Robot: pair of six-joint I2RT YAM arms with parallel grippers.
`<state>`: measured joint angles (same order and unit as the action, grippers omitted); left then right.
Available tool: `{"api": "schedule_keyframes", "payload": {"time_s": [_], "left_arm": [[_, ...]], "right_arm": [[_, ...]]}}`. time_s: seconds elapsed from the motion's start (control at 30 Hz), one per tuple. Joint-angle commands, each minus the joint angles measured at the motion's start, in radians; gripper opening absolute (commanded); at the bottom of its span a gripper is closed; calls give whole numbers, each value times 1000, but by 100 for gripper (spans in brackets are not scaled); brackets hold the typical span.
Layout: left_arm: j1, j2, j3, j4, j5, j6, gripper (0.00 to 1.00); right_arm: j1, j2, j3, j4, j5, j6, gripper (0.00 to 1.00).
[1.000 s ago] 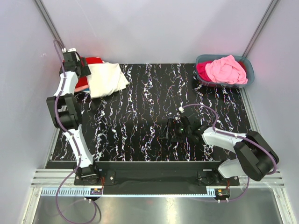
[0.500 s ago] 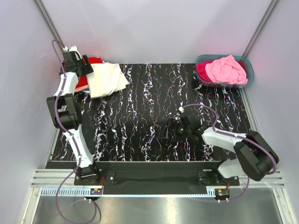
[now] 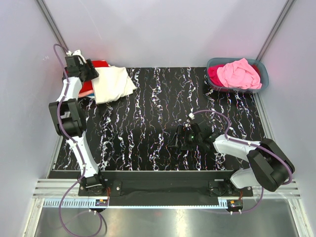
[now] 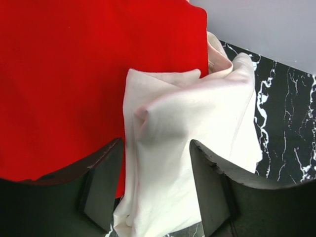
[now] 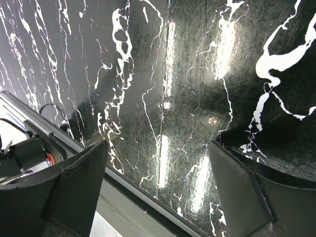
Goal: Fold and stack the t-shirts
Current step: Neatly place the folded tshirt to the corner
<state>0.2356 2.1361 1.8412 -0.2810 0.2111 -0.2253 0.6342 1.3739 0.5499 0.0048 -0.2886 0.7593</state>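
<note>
Black counter (image 3: 148, 123) veined with white, bearing cloth at one far corner and a tub at the other.
A red shirt (image 3: 100, 63) lies flat in the far left corner. A cream shirt (image 3: 114, 84) lies rumpled beside it, overlapping the red shirt's right edge and spreading out onto the dark surface. A grey-blue tub (image 3: 262, 82) stands in the far right corner, well apart from both shirts, with bare marbled counter between them.

red shirt (image 3: 88, 88) partly under cream shirt (image 3: 112, 84); magenta shirt (image 3: 213, 74) half-buried beneath pink shirt (image 3: 238, 73)
</note>
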Motion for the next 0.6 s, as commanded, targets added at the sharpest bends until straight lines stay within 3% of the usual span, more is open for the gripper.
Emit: {"api": "schedule_keyframes", "payload": {"time_s": [0.0,0.23,0.4,0.57], "left_arm": [[5,18,9,58,51,-29,59],[5,30,-14,55,27,-31,58],[5,10,-25,72,13,-28,69],[5,11,-25,72,7,-17,66]], "right_arm": [[10,2,35,11,16,-15,90],[12,2,35,9,16,-14,90],[12,1,35,9,17,-15,90],[12,2,35,11,17,-14,90]]}}
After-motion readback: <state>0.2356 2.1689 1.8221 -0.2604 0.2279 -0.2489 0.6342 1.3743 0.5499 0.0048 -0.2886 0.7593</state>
